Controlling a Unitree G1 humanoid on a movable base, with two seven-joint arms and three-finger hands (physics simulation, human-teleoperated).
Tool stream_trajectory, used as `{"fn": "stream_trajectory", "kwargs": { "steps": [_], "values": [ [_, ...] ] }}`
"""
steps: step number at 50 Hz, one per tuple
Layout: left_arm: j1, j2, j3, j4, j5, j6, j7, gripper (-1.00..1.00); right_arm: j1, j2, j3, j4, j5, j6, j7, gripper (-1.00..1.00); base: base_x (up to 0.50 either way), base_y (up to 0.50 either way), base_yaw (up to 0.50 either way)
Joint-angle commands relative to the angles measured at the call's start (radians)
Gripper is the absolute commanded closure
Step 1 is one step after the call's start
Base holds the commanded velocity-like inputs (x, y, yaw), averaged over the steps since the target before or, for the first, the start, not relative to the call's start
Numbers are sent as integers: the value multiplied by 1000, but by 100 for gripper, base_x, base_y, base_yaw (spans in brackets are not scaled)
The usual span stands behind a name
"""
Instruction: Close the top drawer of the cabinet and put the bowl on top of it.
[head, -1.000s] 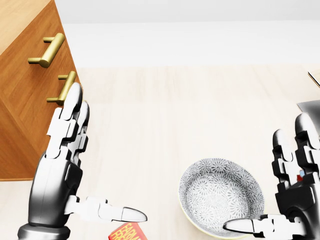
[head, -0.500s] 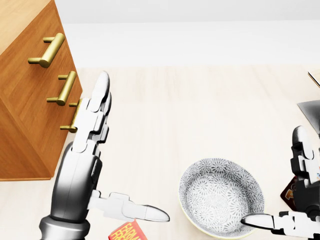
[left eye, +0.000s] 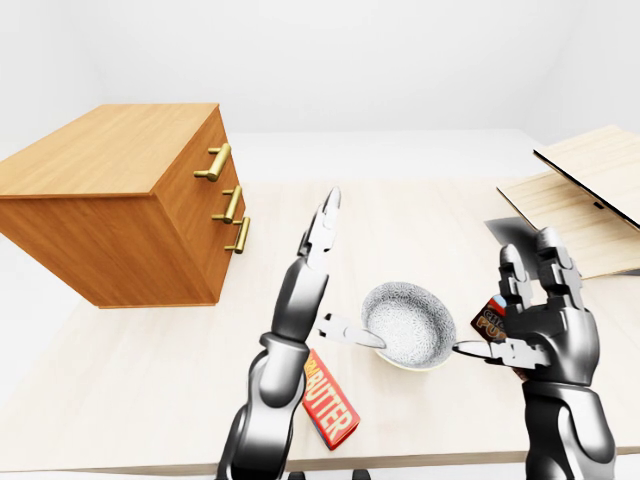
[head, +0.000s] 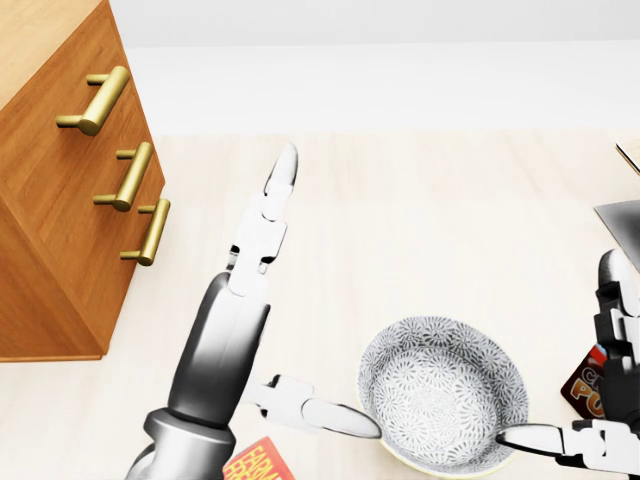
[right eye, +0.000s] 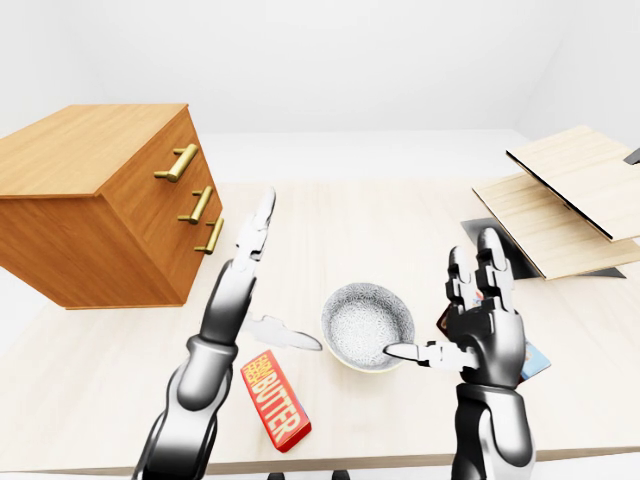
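Observation:
The wooden cabinet (left eye: 110, 200) stands on the table at the left of the left-eye view. It has three brass handles, and the top drawer's handle (left eye: 213, 163) sits in line with the two below; the drawer fronts look level. A grey patterned bowl (left eye: 408, 322) rests upright on the table, low in the middle. My left hand (left eye: 352, 268) is open just left of the bowl, fingers stretched upward and thumb pointing at its left rim. On the bowl's right, my right hand (left eye: 495, 300) is open, with its thumb close to the rim. Neither hand holds anything.
A red butter box (right eye: 275, 400) lies on the table below my left arm. A small red packet (left eye: 490, 318) shows partly behind my right hand. Light wooden boards (left eye: 590, 190) lie stacked at the right. The table's edge (left eye: 420, 462) runs along the bottom.
My left hand has swung right, away from the cabinet's handles and toward the bowl. My right hand has shifted farther toward the right edge. The camera has not moved.

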Motion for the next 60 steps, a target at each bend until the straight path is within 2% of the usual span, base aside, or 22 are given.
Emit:
{"fn": "stream_trajectory", "kwargs": {
  "steps": [1, 2, 3, 9, 21, 32, 60],
  "values": [
    [-12, -29, -48, 92, 107, 0, 21, -100, -3, -1, -11, -3, 10, 9, 2, -100, 0, 0, 0],
    [-12, -29, -71, 132, 163, 0, 67, -100, -4, -2, -12, -3, 12, 11, 1, -100, 0, 0, 0],
    [-8, -35, -83, 165, 182, 0, 80, -100, -3, -1, -12, -4, 12, 11, 1, -100, 0, 0, 0],
    [3, -52, -101, 224, 221, 0, 86, -100, -4, -1, -14, -6, 14, 12, 2, -100, 0, 0, 0],
    [42, -69, -183, 423, 347, 0, 179, -100, -3, -2, -29, -13, 31, 12, 8, -100, 0, 0, 0],
    [51, -89, -226, 498, 438, 0, 251, -100, -8, -5, -32, -7, 33, 12, 10, -100, 0, 0, 0],
    [60, -123, -303, 538, 568, 0, 333, -100, -10, -7, -30, -5, 34, 12, 12, -100, 0, 0, 0]
  ]
}}
